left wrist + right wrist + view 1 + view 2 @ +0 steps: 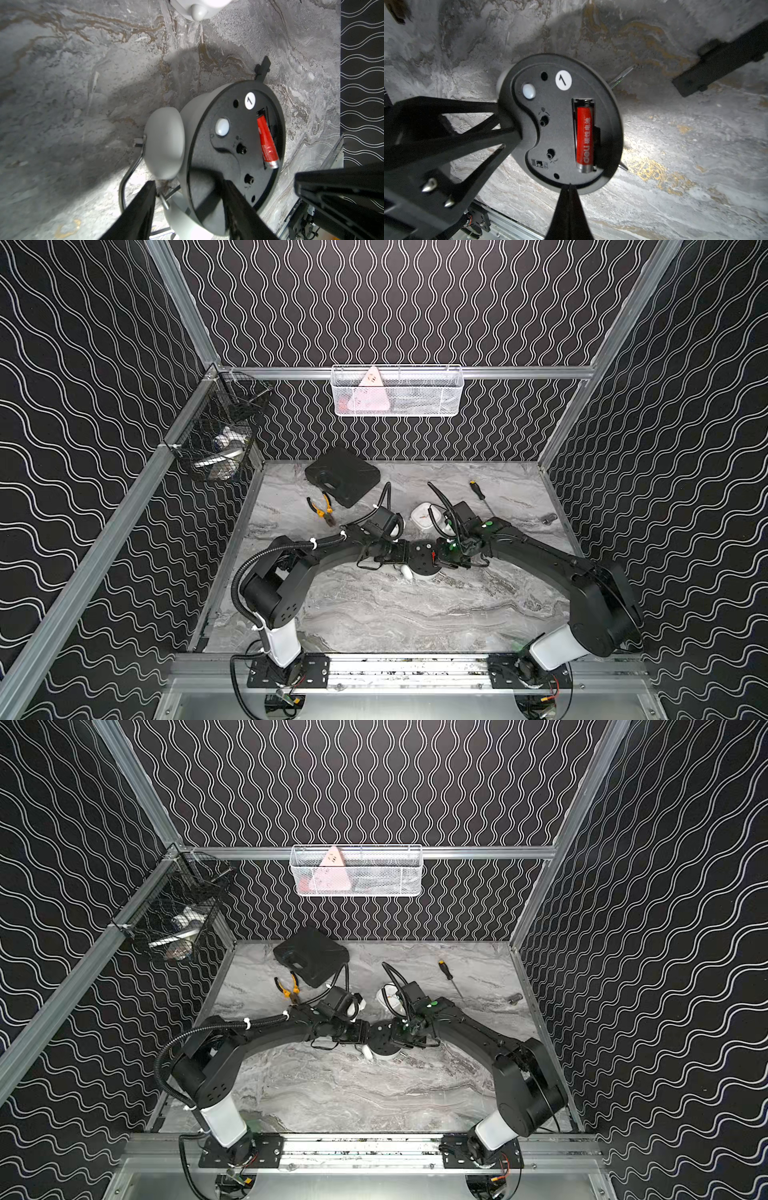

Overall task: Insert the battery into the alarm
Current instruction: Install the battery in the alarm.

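Observation:
The alarm (422, 559) (382, 1039) lies face down at the table's middle, its black back turned up. A red battery (584, 137) (267, 143) sits lengthwise in the open compartment of the alarm (556, 128) (218, 153). My left gripper (187, 182) (409, 556) straddles the alarm's edge. One of its fingers (508, 135) lies on the back plate and the other is beside the grey bell (164, 143). My right gripper (569, 187) (436, 558) is shut and empty, with its tip touching the alarm's rim near the battery's silver end.
Behind the arms are a white rounded object (426, 516), orange-handled pliers (322, 510), a black case (343, 477), a screwdriver (480, 493) and a small metal part (549, 518). A flat black piece (720, 60) lies beyond the alarm. Wire baskets (397, 391) (220, 435) hang on the walls.

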Controlling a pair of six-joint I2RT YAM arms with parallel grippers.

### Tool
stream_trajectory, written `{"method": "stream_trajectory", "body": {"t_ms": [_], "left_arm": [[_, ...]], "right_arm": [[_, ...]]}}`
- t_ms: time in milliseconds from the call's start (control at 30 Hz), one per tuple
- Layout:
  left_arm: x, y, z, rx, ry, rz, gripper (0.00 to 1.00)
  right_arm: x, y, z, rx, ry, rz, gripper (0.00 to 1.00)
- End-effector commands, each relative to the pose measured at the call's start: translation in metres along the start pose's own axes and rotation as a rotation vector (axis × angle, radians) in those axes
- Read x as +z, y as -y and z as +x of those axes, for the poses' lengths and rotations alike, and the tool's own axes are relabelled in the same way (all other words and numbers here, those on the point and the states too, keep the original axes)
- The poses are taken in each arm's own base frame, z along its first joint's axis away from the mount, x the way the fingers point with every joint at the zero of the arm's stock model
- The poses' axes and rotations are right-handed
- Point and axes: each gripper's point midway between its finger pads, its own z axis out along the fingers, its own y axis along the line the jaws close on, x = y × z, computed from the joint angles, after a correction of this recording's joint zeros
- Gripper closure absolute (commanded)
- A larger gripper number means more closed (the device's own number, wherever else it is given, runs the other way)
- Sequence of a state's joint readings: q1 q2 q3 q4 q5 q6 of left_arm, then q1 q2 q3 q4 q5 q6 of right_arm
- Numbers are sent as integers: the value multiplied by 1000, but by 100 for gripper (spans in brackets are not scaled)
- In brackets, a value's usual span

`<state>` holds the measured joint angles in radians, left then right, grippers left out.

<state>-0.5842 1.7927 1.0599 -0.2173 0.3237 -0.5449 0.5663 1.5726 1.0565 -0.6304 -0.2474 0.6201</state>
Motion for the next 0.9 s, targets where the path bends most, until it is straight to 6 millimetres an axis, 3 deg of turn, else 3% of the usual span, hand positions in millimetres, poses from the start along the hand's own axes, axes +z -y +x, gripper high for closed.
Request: {"method": "stream_trajectory", "body": {"t_ms": [0,167,400,867], "left_arm": [[-5,-67,45,-35,-139,-307,45],[-4,-68,47,-23,-149,-310,46],[-3,-68,47,-18,-151,-308,47],[-4,-65,46,-17,-146,-292,47]], "right_arm": [[5,5,-1,8,-5,25,96],[8,9,-2,0,-6,44,97],[-11,-2,-8,-19,36,19,96],[14,13,-5,-25,-34,91,92]]}}
